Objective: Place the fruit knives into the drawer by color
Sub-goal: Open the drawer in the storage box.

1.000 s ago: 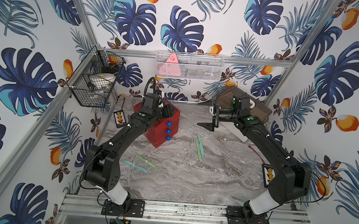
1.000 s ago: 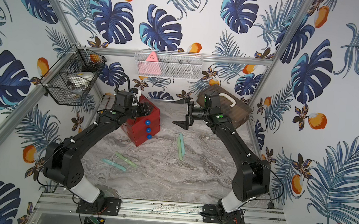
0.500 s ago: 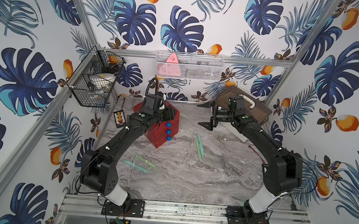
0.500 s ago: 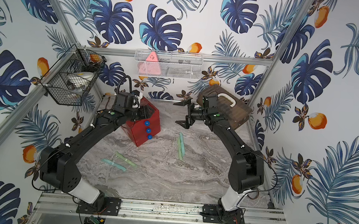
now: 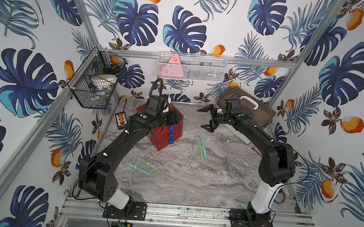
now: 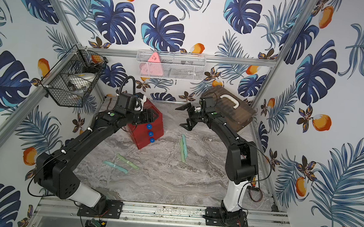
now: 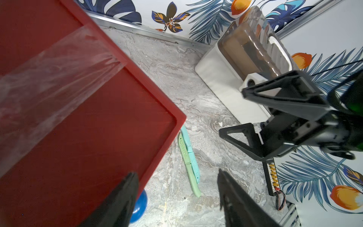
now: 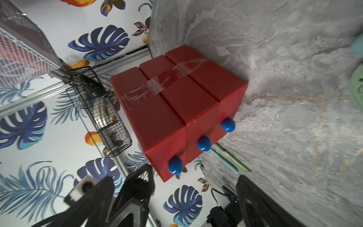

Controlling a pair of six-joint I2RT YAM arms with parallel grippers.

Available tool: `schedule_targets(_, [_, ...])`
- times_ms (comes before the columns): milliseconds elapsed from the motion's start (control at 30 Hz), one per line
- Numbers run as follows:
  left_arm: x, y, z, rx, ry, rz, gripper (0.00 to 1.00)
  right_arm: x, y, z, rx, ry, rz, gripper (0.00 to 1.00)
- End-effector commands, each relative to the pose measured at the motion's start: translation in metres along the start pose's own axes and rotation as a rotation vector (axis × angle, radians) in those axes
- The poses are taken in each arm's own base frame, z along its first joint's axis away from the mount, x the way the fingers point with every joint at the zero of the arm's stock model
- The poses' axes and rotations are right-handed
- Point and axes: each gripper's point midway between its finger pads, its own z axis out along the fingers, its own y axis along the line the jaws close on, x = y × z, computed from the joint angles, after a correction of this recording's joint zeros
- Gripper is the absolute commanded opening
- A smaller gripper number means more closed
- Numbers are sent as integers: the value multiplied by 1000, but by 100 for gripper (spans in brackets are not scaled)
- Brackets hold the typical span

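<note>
Both arms far forward, left hand and right hand wide-jawed and empty, tips toward each other.

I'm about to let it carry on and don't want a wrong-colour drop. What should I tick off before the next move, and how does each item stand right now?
1. Left hand empty: ok, jaws apart above the red chest edge, nothing between them.
2. Right hand empty: ok, jaws wide, nothing in them.
3. A drawer open to receive: not ok, all three fronts look shut.
4. Knives singled out: not ok, a green knife and a teal knife lie touching side by side.
5. Other green knife and other teal knife unobstructed: ok, in the open.
6. Pink knives stowed: cannot tell, none in view.
</note>
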Motion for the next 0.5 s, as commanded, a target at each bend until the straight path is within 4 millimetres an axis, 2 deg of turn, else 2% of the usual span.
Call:
schedule_targets(0, [-7,-14,-9,5,11,45,79,-1,-40,-2,180,-19,-106,100])
schedule_targets(133, [-19,-36,-20,3,0,111,88,-2,-80,-8,378,-22,-208,100])
schedule_targets(200, [-19,-49,-25,19,2,128,89,-1,-98,-8,469,-13,-257,97])
schedule_targets(267, [-10,-62,-28,38,20,150,89,0,-115,-7,558,1,-308,90])
schedule_targets(333, [6,-73,-28,46,50,175,89,2,-130,-2,634,19,-354,72])
schedule_targets(400, [18,-74,-29,41,71,185,89,4,-136,3,661,28,-391,63])
schedule_targets(467, [24,-69,-32,25,73,180,89,9,-134,8,637,33,-405,61])
